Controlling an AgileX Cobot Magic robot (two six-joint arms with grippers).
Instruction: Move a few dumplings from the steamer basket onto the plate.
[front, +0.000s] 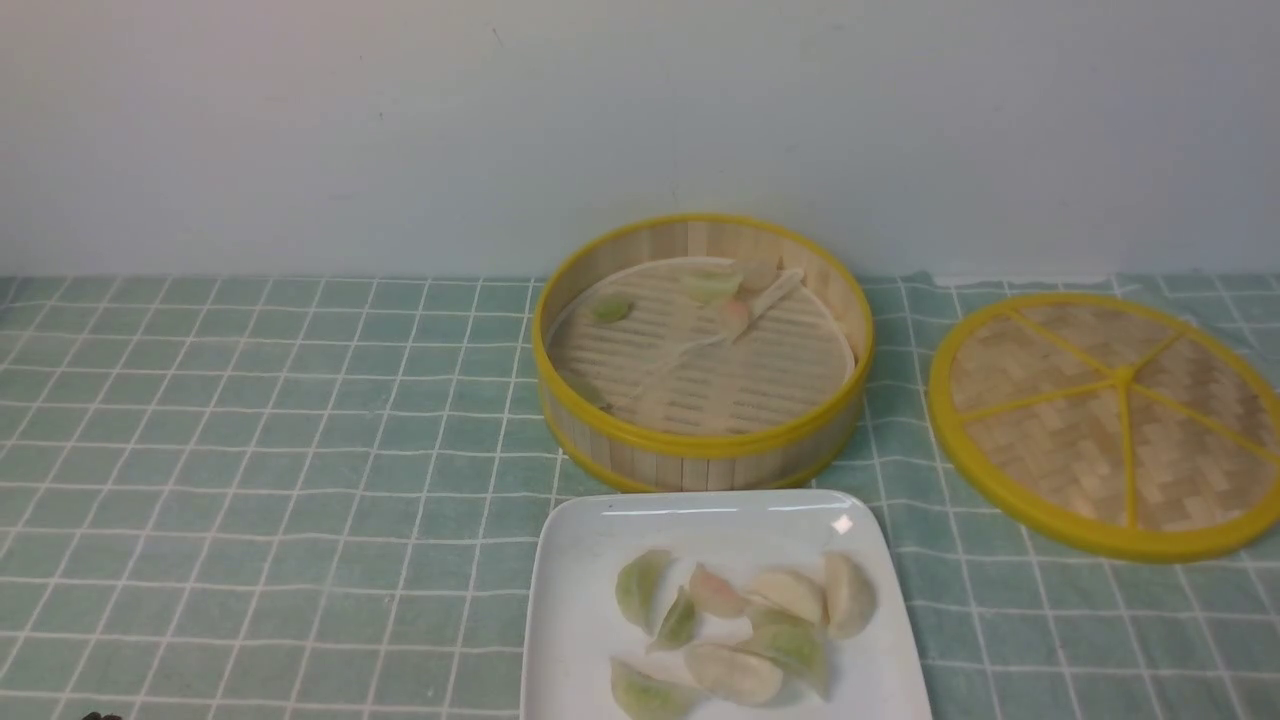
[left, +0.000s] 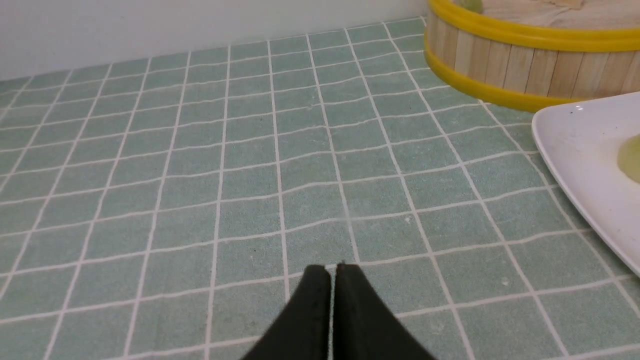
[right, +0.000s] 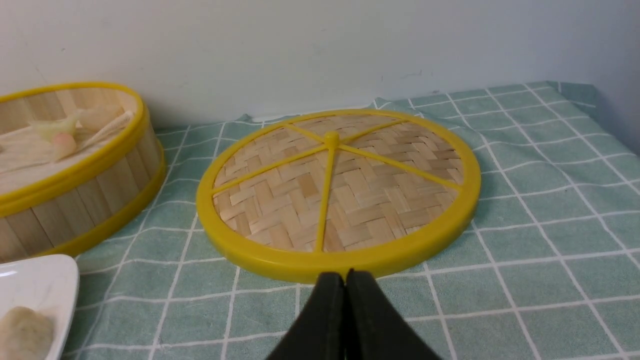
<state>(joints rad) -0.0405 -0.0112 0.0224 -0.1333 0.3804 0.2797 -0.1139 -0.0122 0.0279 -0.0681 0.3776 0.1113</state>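
The steamer basket (front: 700, 447) stands mid-table with a few dumplings (front: 712, 285) on its pale liner, mostly toward the back. Right in front of it the white plate (front: 580, 620) carries several green, pink and cream dumplings (front: 740, 625). Neither arm reaches into the front view. My left gripper (left: 332, 270) is shut and empty, low over bare cloth, apart from the plate (left: 580, 150) and basket (left: 525, 60). My right gripper (right: 345, 276) is shut with nothing in it, just short of the lid's rim, with the basket (right: 75, 195) and plate corner (right: 35, 285) off to one side.
The flat woven lid (front: 1110, 420) with its yellow rim lies on the right of the basket, also in the right wrist view (right: 335, 190). A green checked cloth (front: 250, 450) covers the table. A pale wall runs close behind the basket.
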